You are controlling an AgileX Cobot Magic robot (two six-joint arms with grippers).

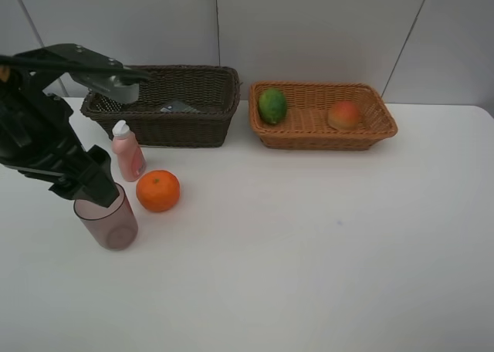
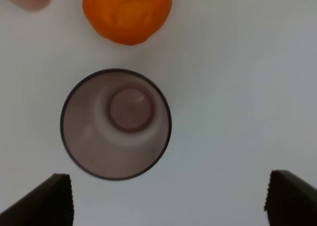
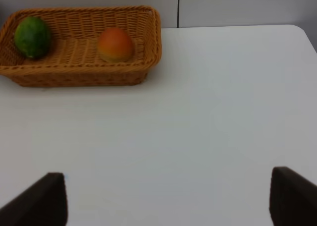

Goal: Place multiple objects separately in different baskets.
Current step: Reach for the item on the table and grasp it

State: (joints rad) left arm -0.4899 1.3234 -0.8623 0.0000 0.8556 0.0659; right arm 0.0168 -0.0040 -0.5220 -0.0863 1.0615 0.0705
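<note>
Translucent mauve plastic is forming the cup [image 1: 108, 222], a smooth tapered tumbler standing upright, mouth up, on the white table [image 1: 324, 267] at the near left. Just beside it a round orange [image 1: 158, 191] with dimpled skin is resting. Behind that a small pink bottle [image 1: 127, 151] with a white cap is standing; any print on it is too small to read.

The left gripper [image 2: 166, 201] is hovering above the cup, its dark, ridged fingers [image 2: 52, 201] spread wide and holding nothing. The cup is sitting ahead of them, not between them. The left wrist view is looking straight down into the cup, showing its thin dark rim and raised circular base, which the high view is not giving.

At the back a deep, dark brown wicker basket [image 1: 166, 124] is holding a dark flat item [image 1: 179, 106], too dim to name. Near it a shallower orange-tan woven basket [image 1: 323, 140] is carrying a green lime [image 1: 272, 105] at its left end and a red-orange peach-like fruit [image 1: 344, 114] toward its right end, the two apart.

The right gripper [image 3: 171, 198] is showing only in its own wrist view. Its fingers are standing wide and empty over bare table, well apart from the tan basket.
</note>
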